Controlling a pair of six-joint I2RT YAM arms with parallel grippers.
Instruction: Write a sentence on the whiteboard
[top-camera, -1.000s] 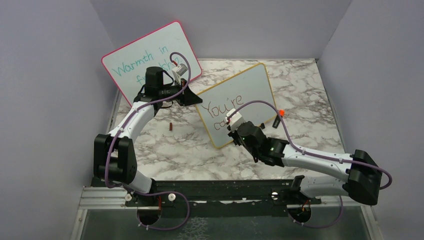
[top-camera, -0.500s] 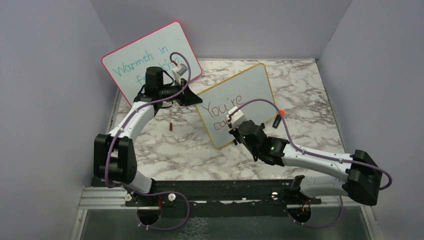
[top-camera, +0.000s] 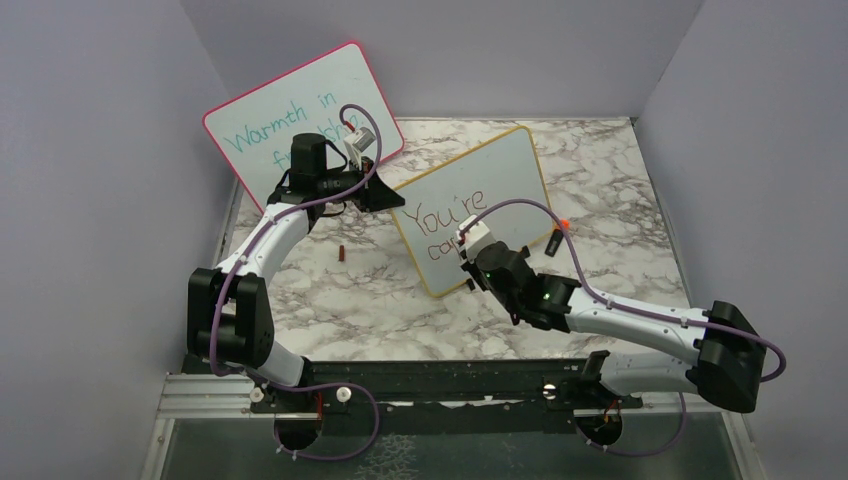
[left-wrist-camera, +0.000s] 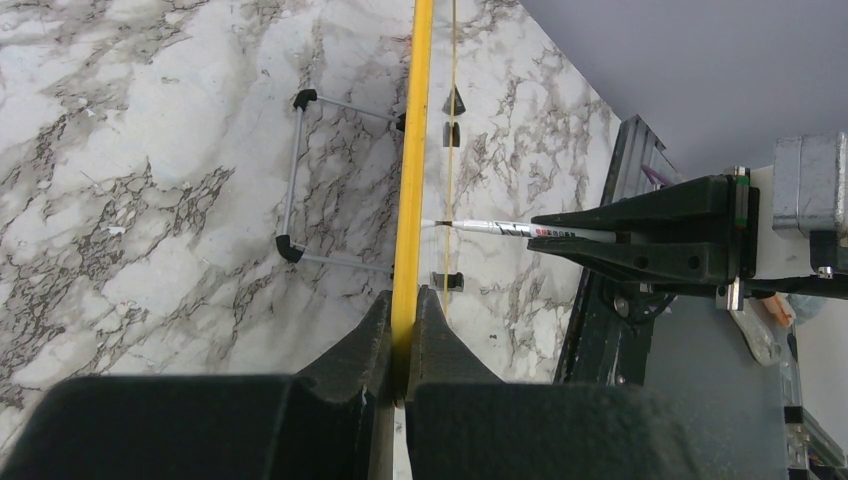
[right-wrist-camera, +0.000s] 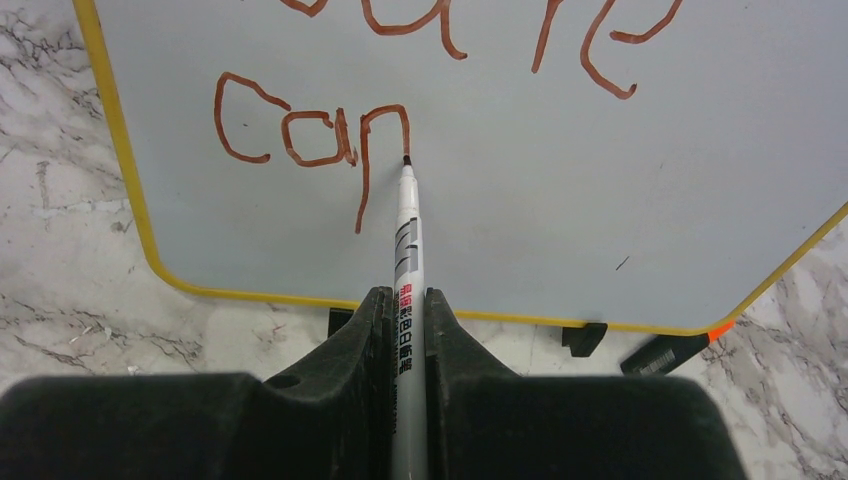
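Right gripper (right-wrist-camera: 405, 300): low centre of the wrist view, fingers pressed together on a marker (right-wrist-camera: 406, 235) that points up the frame.
Marker tip: touching the whiteboard (right-wrist-camera: 600, 180) at the right end of the arch of the last letter drawn.
Sentence (right-wrist-camera: 310, 130): red-brown handwriting; "You're" on the upper line and, below it, "ca" and a partly drawn third letter.
Whiteboard position: centre of the top view, standing on its lower edge on the marble table (top-camera: 610, 180), yellow frame, black feet along the bottom.
Second marker (right-wrist-camera: 668, 352): lies on the table just beside the board's lower right corner, orange at one end.
Small red-brown piece (top-camera: 342, 252): on the table left of the board, apart from it.
Left gripper (left-wrist-camera: 403, 310): fingers pinching the yellow frame edge-on at the board's upper left side.
Pink-framed board (top-camera: 300, 100): upper left of the top view, teal writing, partly hidden by the left arm.
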